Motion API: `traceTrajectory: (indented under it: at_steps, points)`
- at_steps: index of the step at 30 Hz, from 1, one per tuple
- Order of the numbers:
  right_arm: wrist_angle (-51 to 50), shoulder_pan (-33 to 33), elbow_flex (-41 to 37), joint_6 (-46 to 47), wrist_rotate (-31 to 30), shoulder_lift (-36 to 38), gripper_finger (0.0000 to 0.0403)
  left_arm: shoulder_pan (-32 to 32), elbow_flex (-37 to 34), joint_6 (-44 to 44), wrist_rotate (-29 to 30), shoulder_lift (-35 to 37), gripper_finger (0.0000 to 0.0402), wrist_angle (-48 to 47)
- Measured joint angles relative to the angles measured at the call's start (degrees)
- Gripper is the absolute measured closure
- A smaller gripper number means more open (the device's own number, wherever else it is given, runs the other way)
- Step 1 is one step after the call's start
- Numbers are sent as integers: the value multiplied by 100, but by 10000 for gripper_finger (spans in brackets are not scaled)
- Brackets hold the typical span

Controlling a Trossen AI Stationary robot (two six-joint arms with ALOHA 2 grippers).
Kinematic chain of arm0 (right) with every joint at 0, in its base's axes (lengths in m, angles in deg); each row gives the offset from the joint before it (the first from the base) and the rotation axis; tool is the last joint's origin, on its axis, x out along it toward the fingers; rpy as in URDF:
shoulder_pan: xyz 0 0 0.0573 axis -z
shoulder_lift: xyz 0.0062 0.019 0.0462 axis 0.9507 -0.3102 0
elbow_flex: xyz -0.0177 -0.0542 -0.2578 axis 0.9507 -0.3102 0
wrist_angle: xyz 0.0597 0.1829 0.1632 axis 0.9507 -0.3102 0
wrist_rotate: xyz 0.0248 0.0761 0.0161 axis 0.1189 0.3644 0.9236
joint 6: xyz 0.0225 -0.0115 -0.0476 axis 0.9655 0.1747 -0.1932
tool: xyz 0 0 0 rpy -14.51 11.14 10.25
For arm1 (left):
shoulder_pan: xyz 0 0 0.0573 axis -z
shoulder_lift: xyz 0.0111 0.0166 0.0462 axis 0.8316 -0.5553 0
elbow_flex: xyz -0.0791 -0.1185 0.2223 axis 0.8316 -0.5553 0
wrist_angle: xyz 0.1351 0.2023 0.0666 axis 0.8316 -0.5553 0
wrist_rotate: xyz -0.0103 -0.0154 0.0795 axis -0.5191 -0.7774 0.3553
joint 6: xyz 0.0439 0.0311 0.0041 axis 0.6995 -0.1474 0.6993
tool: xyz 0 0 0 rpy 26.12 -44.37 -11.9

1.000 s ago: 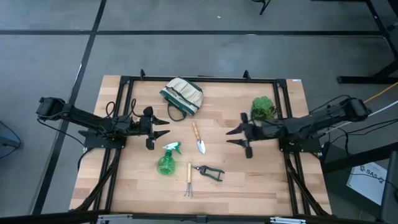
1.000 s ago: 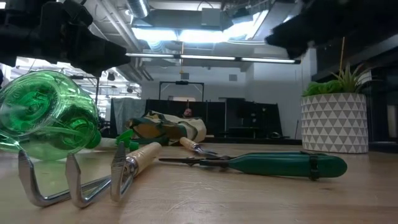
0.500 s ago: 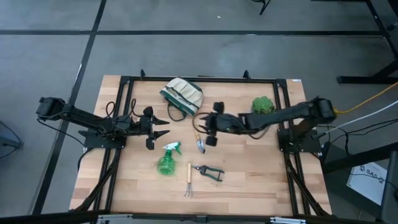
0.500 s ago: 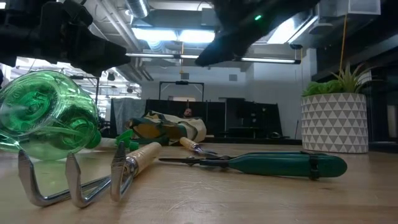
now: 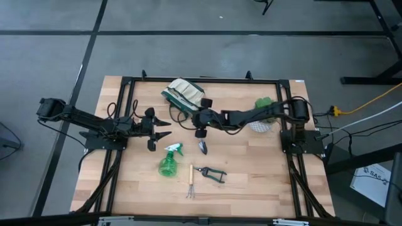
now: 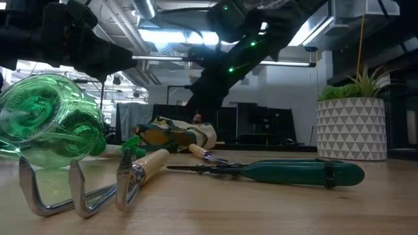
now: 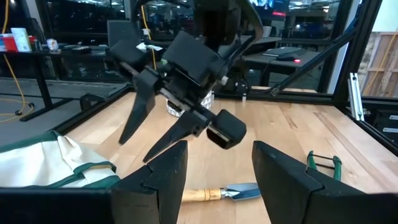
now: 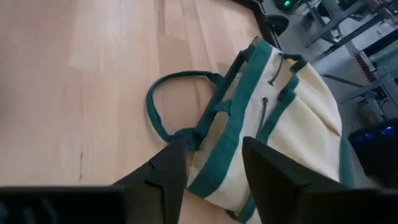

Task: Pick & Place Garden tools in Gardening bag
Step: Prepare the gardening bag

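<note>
Overhead, ceiling lights point(image 6: 196, 36) glow above the pale wooden table point(image 5: 251, 169).

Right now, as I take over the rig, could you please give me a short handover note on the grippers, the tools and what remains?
Left gripper: jaws open, empty, waiting beside the spray bottle.
Right gripper: jaws open, empty, reached across above the trowel, next to the gardening bag.
On the table: trowel mid-table, spray bottle, rake and pruning shears nearer the front edge. The bag lies on its side at the back.
Done: nothing bagged.
Left: all four tools.
</note>
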Motion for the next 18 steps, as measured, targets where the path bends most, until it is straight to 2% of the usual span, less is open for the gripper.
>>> traceTrajectory:
  at_steps: [9, 12, 18]
  points:
    - [-64, 154, 504, 9, -73, -408, 143, 1, -2, 0, 0, 0, 225, 0]
    - [-81, 196, 659, 91, -399, -606, 132, 0, -1, 0, -1, 0, 225, -2]
    - [-354, 244, 1101, 80, -565, -984, 135, 0, -1, 0, 0, 0, 225, -2]
